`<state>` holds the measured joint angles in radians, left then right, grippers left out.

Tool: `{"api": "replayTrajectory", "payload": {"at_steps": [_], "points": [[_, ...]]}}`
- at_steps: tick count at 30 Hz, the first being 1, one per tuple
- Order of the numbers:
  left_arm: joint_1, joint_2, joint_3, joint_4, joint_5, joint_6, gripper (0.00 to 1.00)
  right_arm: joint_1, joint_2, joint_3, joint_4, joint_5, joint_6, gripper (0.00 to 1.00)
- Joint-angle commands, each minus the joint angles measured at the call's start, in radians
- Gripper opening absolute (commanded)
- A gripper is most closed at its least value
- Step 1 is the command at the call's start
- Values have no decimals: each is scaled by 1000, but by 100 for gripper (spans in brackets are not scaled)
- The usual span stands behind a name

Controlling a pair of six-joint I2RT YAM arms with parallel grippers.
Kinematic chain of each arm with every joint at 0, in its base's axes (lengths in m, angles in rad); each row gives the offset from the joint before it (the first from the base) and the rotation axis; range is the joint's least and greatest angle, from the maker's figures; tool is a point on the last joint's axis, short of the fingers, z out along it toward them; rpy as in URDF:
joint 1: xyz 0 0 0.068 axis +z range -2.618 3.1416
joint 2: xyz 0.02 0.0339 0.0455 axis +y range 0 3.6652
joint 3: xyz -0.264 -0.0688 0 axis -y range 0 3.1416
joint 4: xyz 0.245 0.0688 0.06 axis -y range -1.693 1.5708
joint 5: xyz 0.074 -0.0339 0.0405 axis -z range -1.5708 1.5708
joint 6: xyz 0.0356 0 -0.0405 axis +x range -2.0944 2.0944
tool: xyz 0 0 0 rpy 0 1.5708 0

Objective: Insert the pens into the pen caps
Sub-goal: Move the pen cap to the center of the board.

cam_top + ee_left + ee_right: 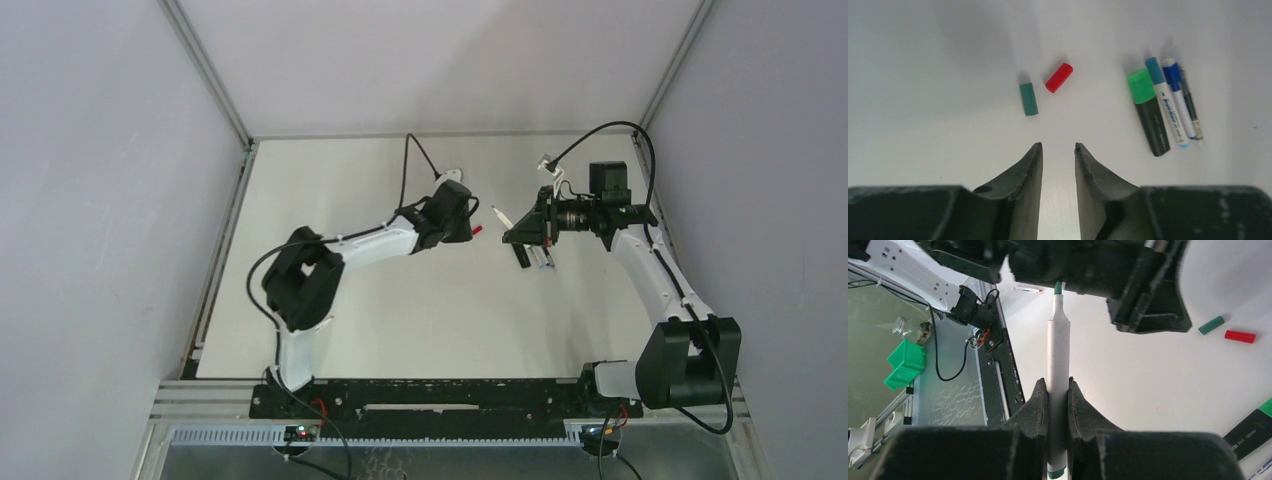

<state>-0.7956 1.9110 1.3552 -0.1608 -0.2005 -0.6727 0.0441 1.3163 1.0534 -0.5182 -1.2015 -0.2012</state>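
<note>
The right gripper (1058,382) is clenched on a white pen (1058,340), its two fingers pressing the barrel from both sides. The pen reaches forward out of the jaws with its green tip bare, and this tip points at the left gripper (1057,146), which hangs close in front of it above the table. The left gripper is released: there is a narrow gap between its fingers, and nothing is in the gap or touching them.

Past the left fingertips a green cap (1028,99) and a red cap (1058,77) lie on the surface, near each other but apart. Farther to the side four capped pens lie close together in a row: a black marker (1150,120) with a green cap, a white marker (1168,105) with a light blue cap, a marker with a dark blue cap (1179,100), and a thin dark pen (1192,107).

The table (400,330) is plain white and matte. Grey walls (90,200) close it on three sides. A black rail (440,395) at the near edge carries both arm bases. Outside the table stands a green bin (905,362).

The rear end of the held pen is just inside the picture edge. The thin dark pen is partly hidden behind its neighbour. The print on the white marker is too small to read. From above, the left gripper covers the green cap but not the red one.
</note>
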Motion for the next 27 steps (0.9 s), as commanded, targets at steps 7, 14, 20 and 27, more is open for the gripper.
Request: {"api": "replayTrajectory", "payload": {"at_steps": [7, 14, 20, 27], "points": [[43, 217, 335, -309, 27, 24, 33, -16, -22, 36, -7, -2, -30, 0], [57, 286, 413, -337, 68, 16, 32, -19, -19, 36, -6, -4, -31, 0], [64, 350, 495, -385, 74, 6, 30, -21, -17, 35, -8, -8, -33, 0], [69, 403, 562, -450, 67, -5, 24, -24, -15, 36, -9, -16, -34, 0]]}}
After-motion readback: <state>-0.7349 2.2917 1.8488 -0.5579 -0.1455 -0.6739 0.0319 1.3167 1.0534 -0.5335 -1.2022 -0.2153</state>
